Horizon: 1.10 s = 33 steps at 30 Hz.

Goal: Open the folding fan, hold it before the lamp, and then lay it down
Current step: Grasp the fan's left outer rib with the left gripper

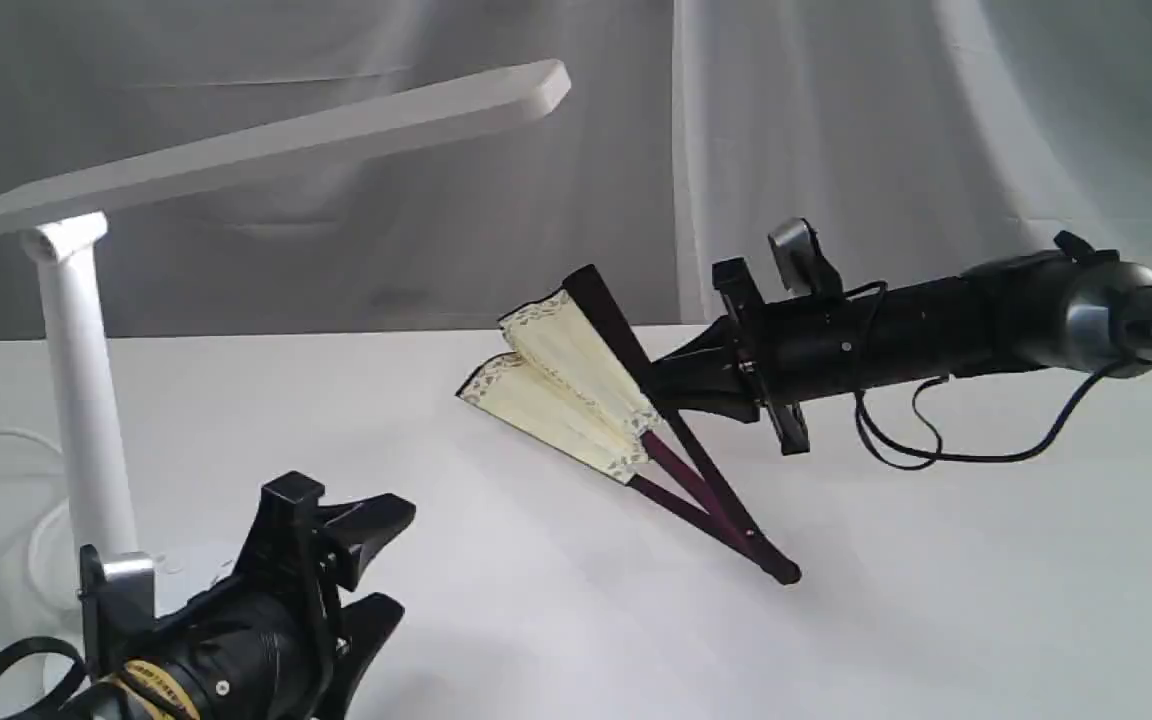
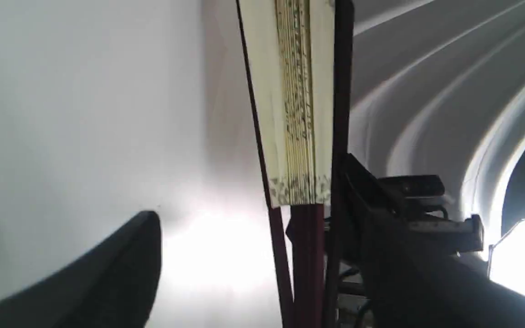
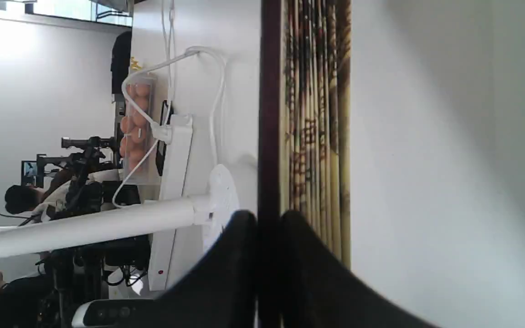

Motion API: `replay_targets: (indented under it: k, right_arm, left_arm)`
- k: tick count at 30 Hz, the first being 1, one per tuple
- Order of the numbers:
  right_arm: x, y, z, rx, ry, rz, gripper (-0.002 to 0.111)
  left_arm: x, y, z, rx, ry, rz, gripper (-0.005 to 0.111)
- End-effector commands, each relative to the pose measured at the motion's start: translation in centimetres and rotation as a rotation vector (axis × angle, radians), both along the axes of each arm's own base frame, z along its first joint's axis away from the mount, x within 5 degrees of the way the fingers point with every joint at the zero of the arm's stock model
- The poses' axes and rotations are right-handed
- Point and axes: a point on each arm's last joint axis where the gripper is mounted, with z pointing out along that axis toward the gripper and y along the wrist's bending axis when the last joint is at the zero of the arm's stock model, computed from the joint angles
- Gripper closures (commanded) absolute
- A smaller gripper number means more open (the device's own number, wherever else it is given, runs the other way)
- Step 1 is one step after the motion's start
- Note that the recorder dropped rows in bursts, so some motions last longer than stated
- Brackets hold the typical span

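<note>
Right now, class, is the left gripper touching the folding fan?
Apart. The exterior view shows bare table between the open left gripper and the folding fan.

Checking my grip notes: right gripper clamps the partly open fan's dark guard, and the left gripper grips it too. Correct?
No. The left gripper grips nothing: the exterior view shows its jaws open beside the lamp, clear of the folding fan. The right gripper does clamp its dark guard.
</note>
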Motion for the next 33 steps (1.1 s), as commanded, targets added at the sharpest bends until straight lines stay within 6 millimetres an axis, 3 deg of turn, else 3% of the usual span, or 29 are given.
replay_targets:
  k: [1, 10, 15, 23, 28, 33]
  right_arm:
    - [-1.1, 0.4, 1.7, 0.022, -0.037, 0.016, 0.108]
    - [-4.9, 0.5, 3.2, 0.047, -0.066, 0.031, 0.108]
    - [-6.3, 0.4, 4.5, 0.075, -0.074, 0.013, 0.108]
    - [-8.8, 3.4, 5.1, 0.072, -0.082, 0.099, 0.108]
    - [-9.1, 4.0, 5.0, 0.069, -0.075, 0.114, 0.108]
    - [-9.0, 3.9, 5.0, 0.073, -0.072, 0.108, 0.108]
  left_arm:
    - [1.2, 0.0, 0.4, -0.033, -0.051, -0.061, 0.044]
    - [4.2, -1.3, 1.5, -0.085, -0.12, -0.128, 0.044]
    - [4.8, -1.6, 0.9, -0.143, -0.081, -0.117, 0.044]
    - [5.6, -2.2, -0.1, -0.224, -0.113, -0.127, 0.044]
    - [5.7, -2.1, -0.3, -0.237, -0.096, -0.119, 0.045]
    - [5.7, -2.1, -0.3, -0.239, -0.096, -0.108, 0.056]
